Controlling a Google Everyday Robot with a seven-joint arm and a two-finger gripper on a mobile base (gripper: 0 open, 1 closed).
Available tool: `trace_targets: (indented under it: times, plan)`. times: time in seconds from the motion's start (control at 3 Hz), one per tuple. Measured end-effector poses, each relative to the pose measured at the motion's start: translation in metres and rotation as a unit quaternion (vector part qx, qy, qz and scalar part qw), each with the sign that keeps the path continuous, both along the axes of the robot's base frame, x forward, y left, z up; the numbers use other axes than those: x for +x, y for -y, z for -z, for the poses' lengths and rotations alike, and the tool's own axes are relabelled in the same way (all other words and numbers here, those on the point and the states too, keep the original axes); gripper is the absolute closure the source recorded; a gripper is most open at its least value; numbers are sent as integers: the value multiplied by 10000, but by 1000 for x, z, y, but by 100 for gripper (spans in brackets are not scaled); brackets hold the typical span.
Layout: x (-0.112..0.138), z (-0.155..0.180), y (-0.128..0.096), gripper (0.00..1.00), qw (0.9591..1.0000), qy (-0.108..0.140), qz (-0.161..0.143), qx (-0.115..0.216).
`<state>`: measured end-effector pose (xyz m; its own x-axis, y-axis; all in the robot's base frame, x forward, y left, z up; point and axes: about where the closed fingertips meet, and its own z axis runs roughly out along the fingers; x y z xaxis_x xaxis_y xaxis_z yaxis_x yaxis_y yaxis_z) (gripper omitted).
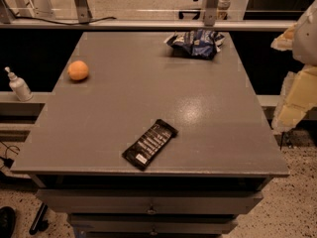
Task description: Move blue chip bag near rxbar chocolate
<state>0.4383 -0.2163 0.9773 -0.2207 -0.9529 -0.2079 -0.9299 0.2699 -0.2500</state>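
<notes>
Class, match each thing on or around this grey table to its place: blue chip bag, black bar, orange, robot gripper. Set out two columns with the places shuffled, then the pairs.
Things
1. blue chip bag
2. black bar
3. orange
4. gripper

Places
A. left side of the table
B. off the table, at the right edge of the view
C. far edge of the table
D. near the table's front edge

Pairs: 1-C, 2-D, 3-A, 4-B
</notes>
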Motion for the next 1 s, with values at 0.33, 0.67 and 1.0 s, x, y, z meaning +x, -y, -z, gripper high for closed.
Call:
trace_targets:
  times: [0.33, 0.67, 1.0]
  plan:
    - [0, 0, 0, 0, 10000, 1, 0, 0]
    - [19, 13, 6, 0, 9996, 124, 10, 265]
    - [63, 37, 3, 0, 9972, 333, -59, 669]
